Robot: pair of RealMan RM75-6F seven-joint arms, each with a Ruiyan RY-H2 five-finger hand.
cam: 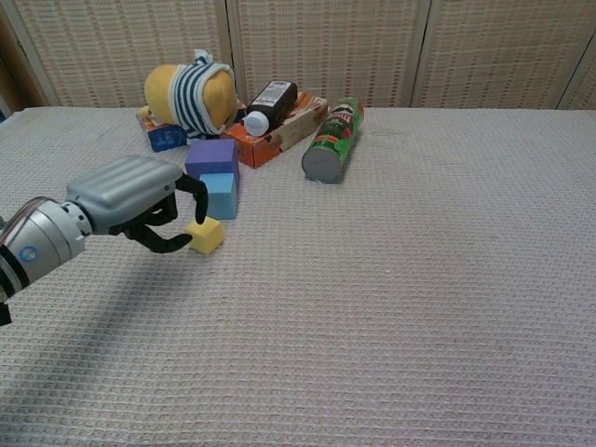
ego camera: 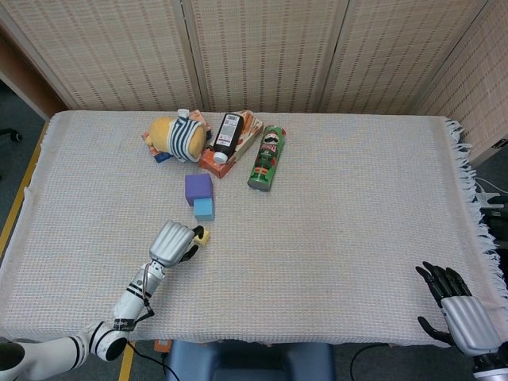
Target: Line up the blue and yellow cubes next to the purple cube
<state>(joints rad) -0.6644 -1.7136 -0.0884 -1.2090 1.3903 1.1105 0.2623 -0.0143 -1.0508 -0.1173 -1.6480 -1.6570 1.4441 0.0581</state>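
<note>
The purple cube [ego camera: 198, 188] [cam: 212, 156] lies left of the table's middle, with the blue cube [ego camera: 204, 209] [cam: 220, 194] touching its near side. The small yellow cube [ego camera: 202, 235] [cam: 206, 236] rests on the cloth a little nearer, a gap away from the blue one and slightly tilted out of line. My left hand [ego camera: 173, 242] [cam: 126, 197] is just left of the yellow cube with its fingers loosely curved, their tips right beside the cube and no longer clamping it. My right hand [ego camera: 464, 313] hangs with fingers spread at the table's near right corner, holding nothing.
Behind the cubes are a striped yellow plush toy [ego camera: 178, 136], an orange box with a dark bottle on it [ego camera: 228, 141] and a green can lying on its side [ego camera: 267, 157]. A woven cloth [ego camera: 357, 206] covers the table.
</note>
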